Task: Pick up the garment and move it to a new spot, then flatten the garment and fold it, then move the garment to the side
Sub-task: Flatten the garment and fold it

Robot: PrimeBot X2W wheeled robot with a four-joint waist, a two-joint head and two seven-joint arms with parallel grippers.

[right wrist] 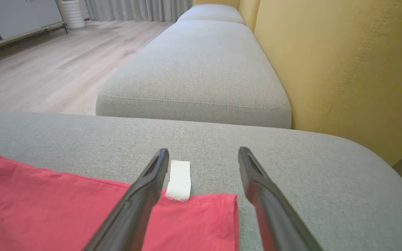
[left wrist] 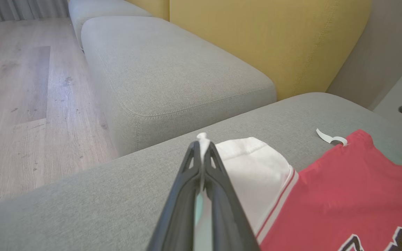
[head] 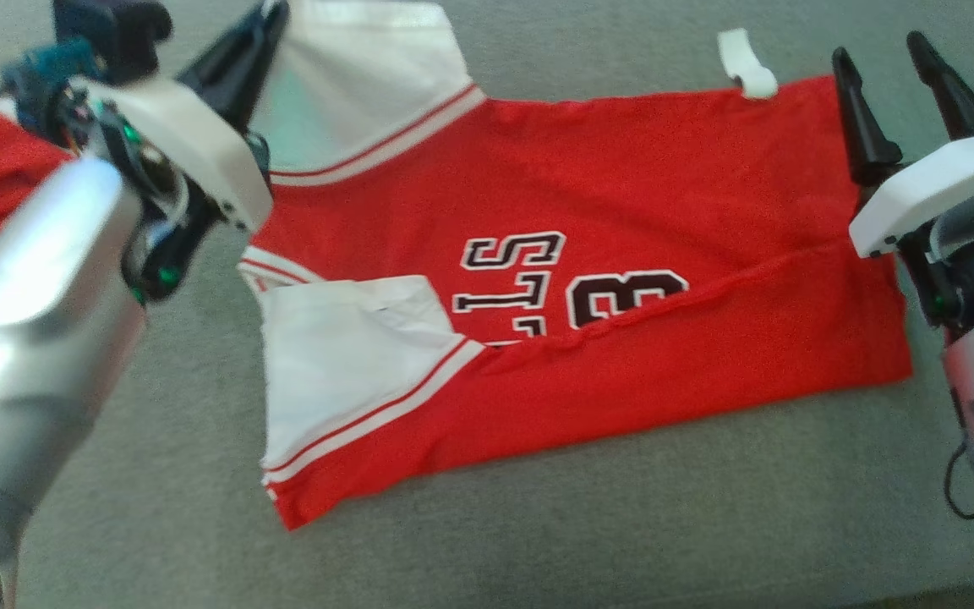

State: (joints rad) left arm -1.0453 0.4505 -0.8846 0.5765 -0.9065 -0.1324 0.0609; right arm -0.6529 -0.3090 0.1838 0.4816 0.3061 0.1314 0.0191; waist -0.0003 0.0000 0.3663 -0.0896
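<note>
Head view: garment (head: pixel 622 194) lies on the sofa cushion (head: pixel 538 524), left fingers (head: pixel 242 68) at its far white sleeve (head: pixel 360 76), right fingers (head: pixel 859 118) by the hem (head: pixel 889 338). Left wrist: fingers pinched tight on that sleeve. Right wrist: fingers spread wide over the hem corner.

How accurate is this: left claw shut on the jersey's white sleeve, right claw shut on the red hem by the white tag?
Wrong on one point: the right claw is open, gripping nothing; the right wrist view shows its fingers apart, the white tag between them. The left claw is indeed shut on the white sleeve.
</note>
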